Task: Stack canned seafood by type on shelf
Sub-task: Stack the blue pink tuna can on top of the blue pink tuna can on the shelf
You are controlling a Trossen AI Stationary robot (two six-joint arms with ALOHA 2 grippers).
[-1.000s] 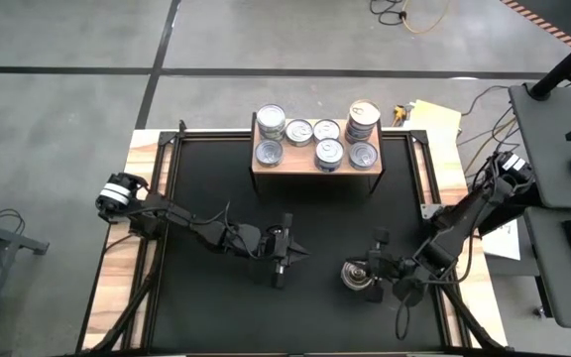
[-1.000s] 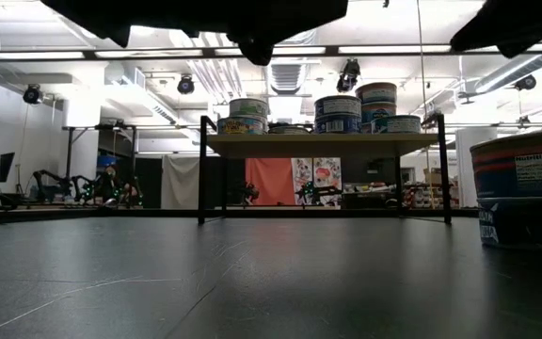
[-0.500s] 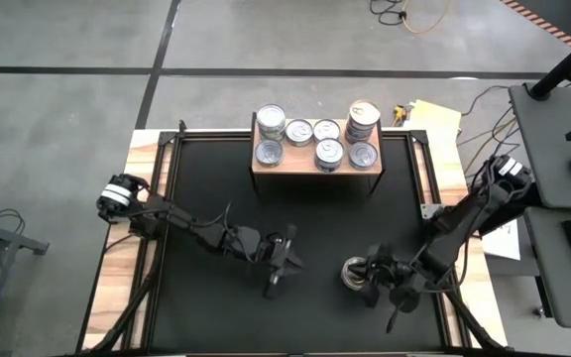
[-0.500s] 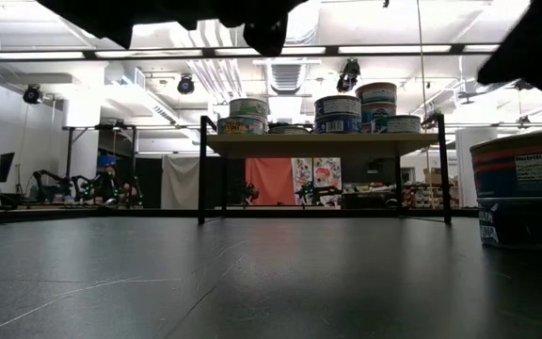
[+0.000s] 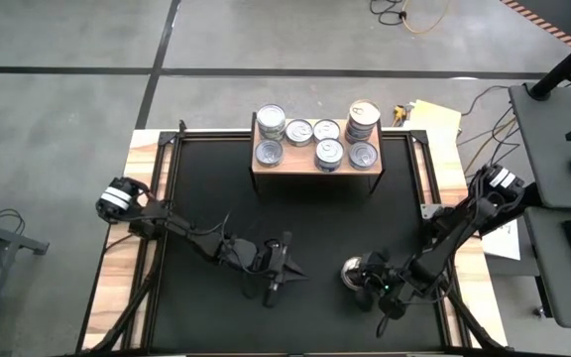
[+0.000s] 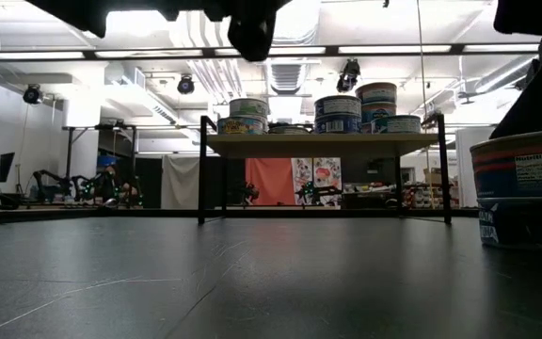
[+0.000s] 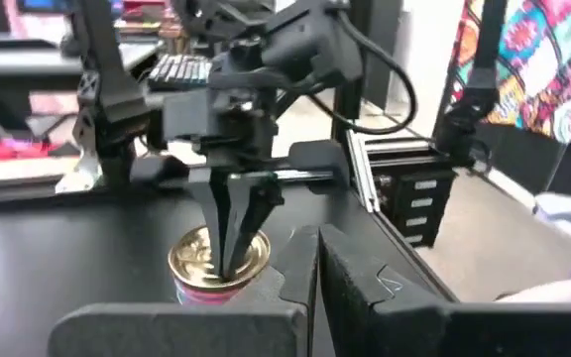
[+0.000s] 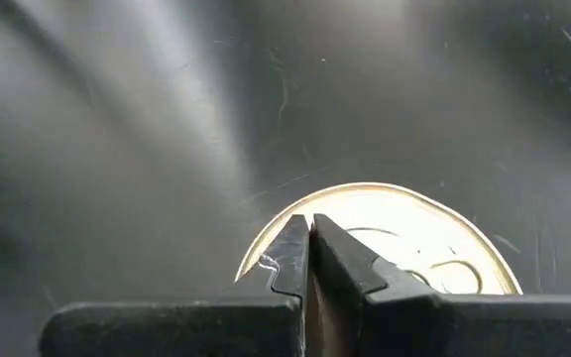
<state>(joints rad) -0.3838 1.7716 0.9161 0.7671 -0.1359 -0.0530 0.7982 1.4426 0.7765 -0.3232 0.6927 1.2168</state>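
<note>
Risk judged from here: right gripper point(image 8: 308, 253) hangs just above the gold-topped short round metal tin point(image 8: 395, 238) with fingers point(image 8: 287, 260) pressed together, gripping nothing. Lowered like this, likely to strike the lid and skid the tin off the tin below instead of straddling it; needs opening first. Left gripper point(image 5: 275, 276) waits mid-surface, fingers also closed and empty.

Tin stands upright on another dark tin on the surface near the right front, well apart from the light natural-wood rectangular shelf on dark legs point(image 5: 264, 174) at the far edge. Lid gold with a pull ring; side label printed in dark and red bands. Silver-topped tins point(image 5: 329, 153) already sit on the shelf, some stacked.
</note>
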